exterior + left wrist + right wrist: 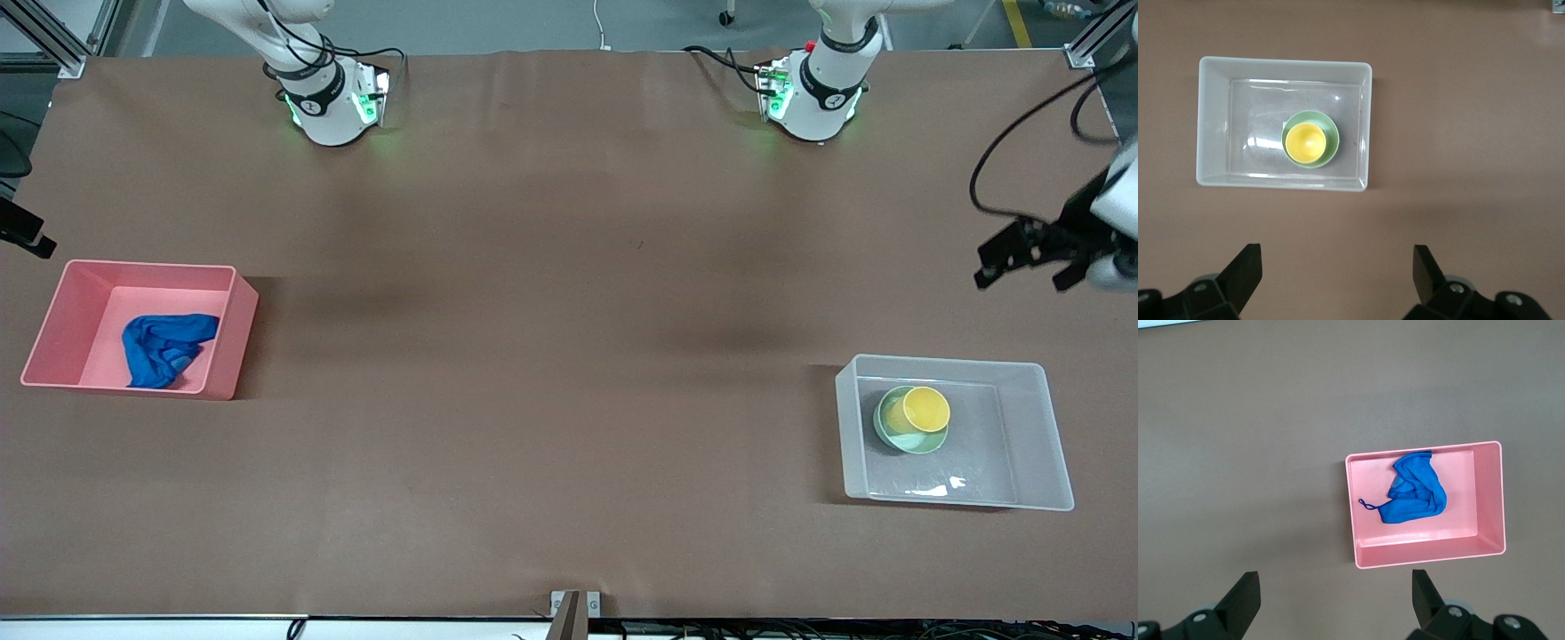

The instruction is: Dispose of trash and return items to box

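The blue cloth (164, 348) lies crumpled in the pink bin (80, 302); in the right wrist view the cloth (1418, 493) shows its thin string end inside the pink bin (1425, 553). The yellow cup (926, 409) sits in the mint-green bowl (898, 436), which rests on the floor of the clear box (1031, 444). The left wrist view shows the cup (1305, 142), the bowl (1330, 137) and the box (1218, 120). My left gripper (1022, 271) (1338, 263) is open and empty, high over bare table beside the box. My right gripper (31, 240) (1336, 587) is open and empty, over bare table beside the pink bin.
The pink bin stands at the right arm's end of the brown table (551, 356), the clear box at the left arm's end. A small bracket (573, 609) sits at the table edge nearest the front camera. Cables hang by the left gripper.
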Available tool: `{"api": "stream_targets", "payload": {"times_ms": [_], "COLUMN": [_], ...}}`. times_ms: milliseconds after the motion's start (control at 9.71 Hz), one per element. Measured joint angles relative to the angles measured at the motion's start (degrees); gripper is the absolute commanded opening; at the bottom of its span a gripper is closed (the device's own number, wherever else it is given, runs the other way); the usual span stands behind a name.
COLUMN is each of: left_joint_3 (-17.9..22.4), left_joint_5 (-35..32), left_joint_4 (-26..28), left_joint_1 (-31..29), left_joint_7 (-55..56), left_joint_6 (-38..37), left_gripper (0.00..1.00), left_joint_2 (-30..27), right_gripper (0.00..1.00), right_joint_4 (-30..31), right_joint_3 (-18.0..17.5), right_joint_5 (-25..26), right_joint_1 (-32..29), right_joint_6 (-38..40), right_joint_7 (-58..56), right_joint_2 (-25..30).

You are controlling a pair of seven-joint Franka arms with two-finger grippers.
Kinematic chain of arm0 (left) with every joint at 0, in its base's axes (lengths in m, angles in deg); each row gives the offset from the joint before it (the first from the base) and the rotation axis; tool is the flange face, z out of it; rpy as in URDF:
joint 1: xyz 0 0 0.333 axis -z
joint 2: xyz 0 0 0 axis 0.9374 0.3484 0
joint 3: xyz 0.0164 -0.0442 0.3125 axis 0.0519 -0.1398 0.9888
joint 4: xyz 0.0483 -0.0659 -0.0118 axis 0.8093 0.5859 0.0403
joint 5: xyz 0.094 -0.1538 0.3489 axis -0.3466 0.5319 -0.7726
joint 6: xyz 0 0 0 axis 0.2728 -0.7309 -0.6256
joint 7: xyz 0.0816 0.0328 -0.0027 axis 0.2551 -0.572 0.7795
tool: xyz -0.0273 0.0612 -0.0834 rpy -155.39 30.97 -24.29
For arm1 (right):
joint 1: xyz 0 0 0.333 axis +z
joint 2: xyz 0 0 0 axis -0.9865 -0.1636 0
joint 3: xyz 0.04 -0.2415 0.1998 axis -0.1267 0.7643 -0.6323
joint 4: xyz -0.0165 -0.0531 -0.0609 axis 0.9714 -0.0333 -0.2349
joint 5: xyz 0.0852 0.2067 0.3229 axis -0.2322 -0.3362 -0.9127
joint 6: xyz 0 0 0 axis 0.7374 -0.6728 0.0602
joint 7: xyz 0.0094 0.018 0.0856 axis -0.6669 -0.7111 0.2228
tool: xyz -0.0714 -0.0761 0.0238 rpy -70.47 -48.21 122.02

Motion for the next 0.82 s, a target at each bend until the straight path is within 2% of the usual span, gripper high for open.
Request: {"api": "stream_targets", "payload": {"times_ms": [206, 515, 824], "left_joint_3": [-0.14, -0.15, -0.40], "left_joint_5": [-0.15, -1.52, -1.52], "left_joint_4": [-2.99, -16.00, -17.07], "left_joint_1": [-0.03, -0.12, -0.10], "left_joint_7": [0.21, 0.21, 0.83], "left_joint_6": [-3.04, -14.55, -18.17], "left_gripper": [1.00, 1.00, 1.00], "left_joint_2": [-1.03, 4.16, 4.30], "right_gripper": [1.00, 1.00, 1.00], "right_joint_4": [0.00, 0.01, 0.01], "right_joint_3": [0.01, 0.01, -0.06], "right_joint_5": [0.00, 0.00, -0.02], "right_joint_1": [-0.12, -0.19, -0.18], "right_joint_6": [0.01, 0.02, 0.01], "right_joint_7": [0.00, -0.01, -0.01], "right_joint_2": [0.00, 0.00, 0.00]}}
